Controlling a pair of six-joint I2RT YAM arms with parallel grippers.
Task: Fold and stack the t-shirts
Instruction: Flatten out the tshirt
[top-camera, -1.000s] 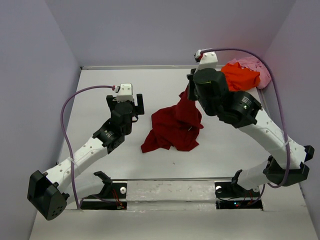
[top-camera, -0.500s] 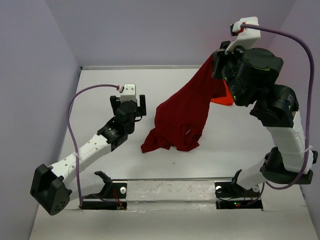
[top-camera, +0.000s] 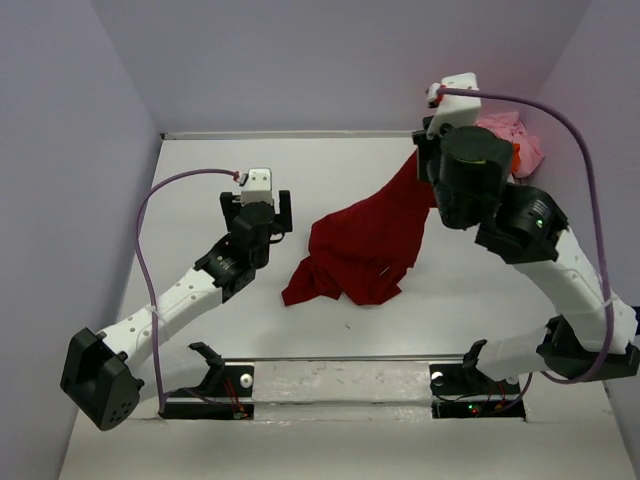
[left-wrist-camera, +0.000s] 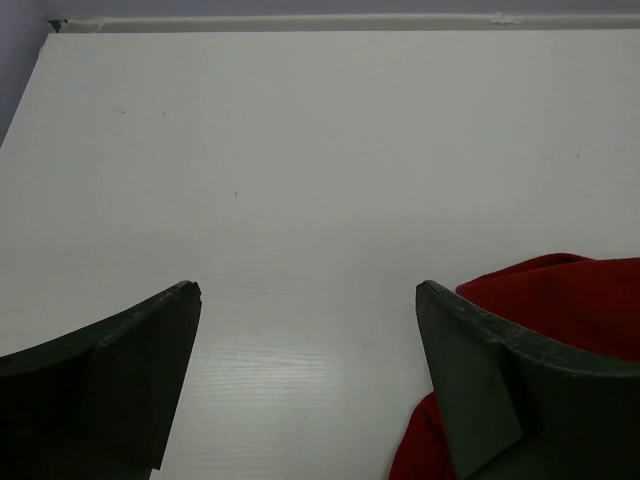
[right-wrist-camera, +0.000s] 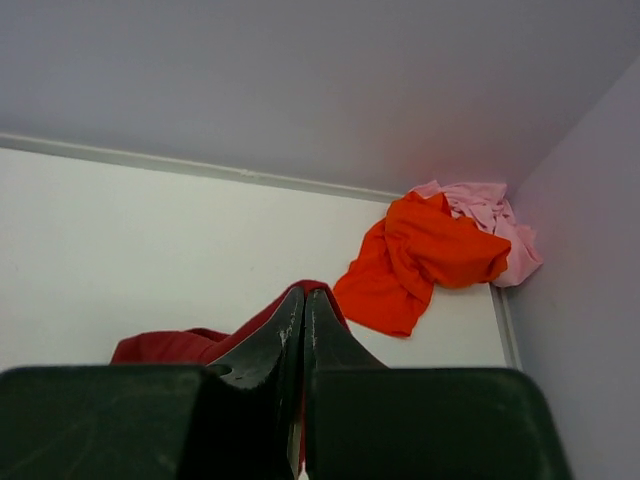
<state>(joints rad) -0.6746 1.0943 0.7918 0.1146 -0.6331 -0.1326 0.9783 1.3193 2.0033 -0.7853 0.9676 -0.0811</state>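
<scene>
Right gripper (right-wrist-camera: 303, 295) pinches the red shirt (top-camera: 360, 245) — the rest drapes below it. Beyond it lie the orange shirt (right-wrist-camera: 425, 255) and pink shirt (right-wrist-camera: 495, 215). Left gripper (left-wrist-camera: 308, 290) gapes empty, red shirt just beside its right finger.

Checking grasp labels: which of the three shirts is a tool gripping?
The dark red shirt: the right tool is shut on its edge, holding it raised. The orange shirt and the pink shirt lie heaped in the far right corner, ungripped.

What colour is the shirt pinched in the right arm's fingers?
Dark red. The shirt shows best in the top external view.
</scene>
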